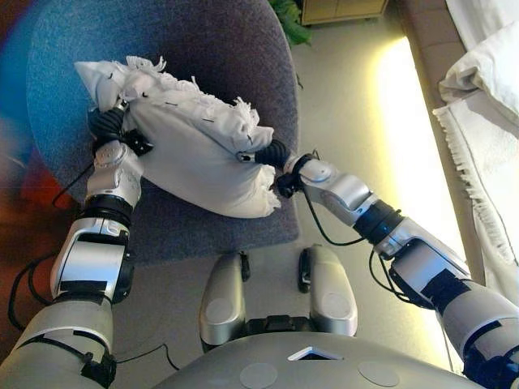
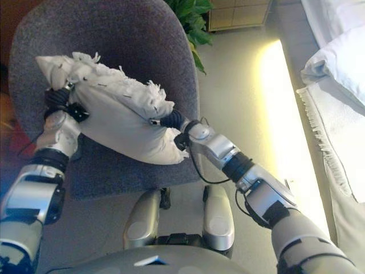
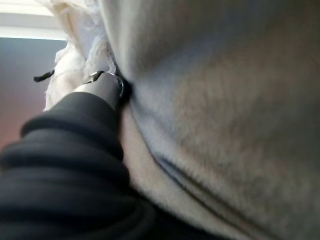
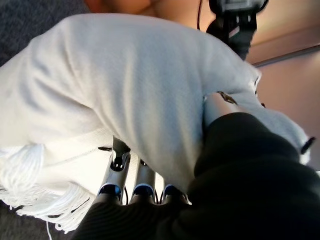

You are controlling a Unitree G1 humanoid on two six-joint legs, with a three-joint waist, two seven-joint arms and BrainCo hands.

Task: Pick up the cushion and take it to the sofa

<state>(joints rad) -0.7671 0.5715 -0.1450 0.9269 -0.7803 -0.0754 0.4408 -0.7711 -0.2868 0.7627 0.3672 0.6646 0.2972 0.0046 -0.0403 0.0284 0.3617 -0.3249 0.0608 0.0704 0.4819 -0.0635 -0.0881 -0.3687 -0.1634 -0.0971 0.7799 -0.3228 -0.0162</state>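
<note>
While both arms reach in, the white fringed cushion (image 1: 195, 154) sits over the grey chair (image 1: 219, 49); the right robot hand (image 4: 140, 185) curls its fingers into the cushion's cloth, and the left robot hand (image 1: 109, 126) is buried against it, grip untellable. Beyond lie pale floor (image 1: 357, 113), a green plant (image 2: 191, 23) and white bedding (image 1: 486, 73).

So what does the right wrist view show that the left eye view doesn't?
Only the right wrist view shows the right hand's fingers going in under the cushion, beside its fringe. Only the left eye view shows the plant, the sofa and the left hand at the cushion's other end. Both show the white cushion with the right hand on it.
</note>
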